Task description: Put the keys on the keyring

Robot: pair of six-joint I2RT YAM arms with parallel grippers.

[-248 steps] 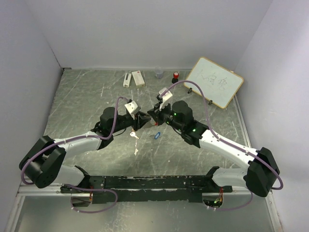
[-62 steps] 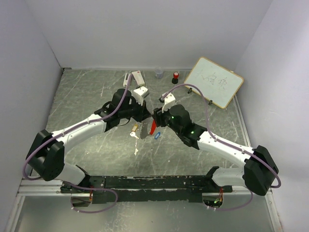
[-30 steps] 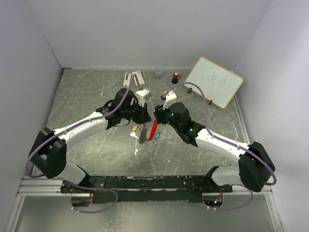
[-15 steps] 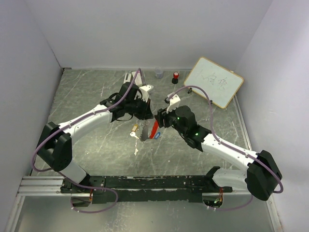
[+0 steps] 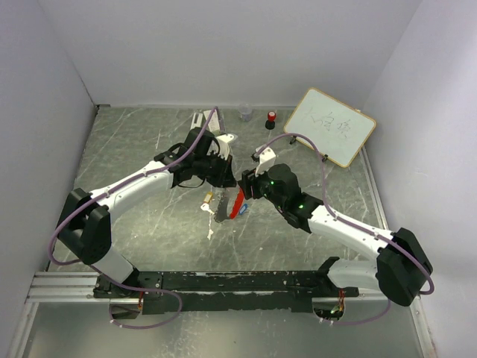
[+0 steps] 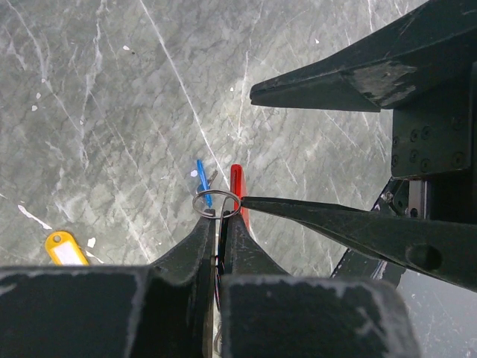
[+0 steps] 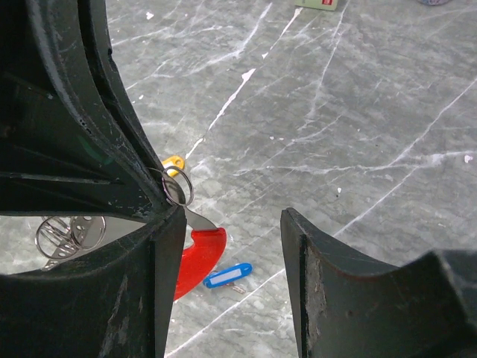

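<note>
My left gripper (image 6: 218,216) is shut on the keyring (image 6: 216,203), a thin grey wire loop that sticks up between its fingertips. The loop's red tag (image 6: 236,183) hangs below it over the table. My right gripper (image 7: 231,220) is open. Its left finger (image 7: 160,283) sits against the side of the keyring (image 7: 179,186), above the red tag (image 7: 197,257). A blue tab (image 7: 227,274) lies loose on the table. In the top view the grippers meet near the red tag (image 5: 237,203), with a yellow plastic key (image 5: 209,197) tag and a pale key (image 5: 210,233) lying beside it.
A small whiteboard (image 5: 330,127) leans at the back right. A red-capped stamp (image 5: 271,118), a small cup (image 5: 244,112) and white blocks (image 5: 200,119) stand along the back wall. Walls close in the table on the left, back and right.
Over the last second the left arm moved only a little with the keyring and the right wrist shifted right. Its jaws opened about halfway over the last eight seconds. Since half a second ago almost nothing has moved.
</note>
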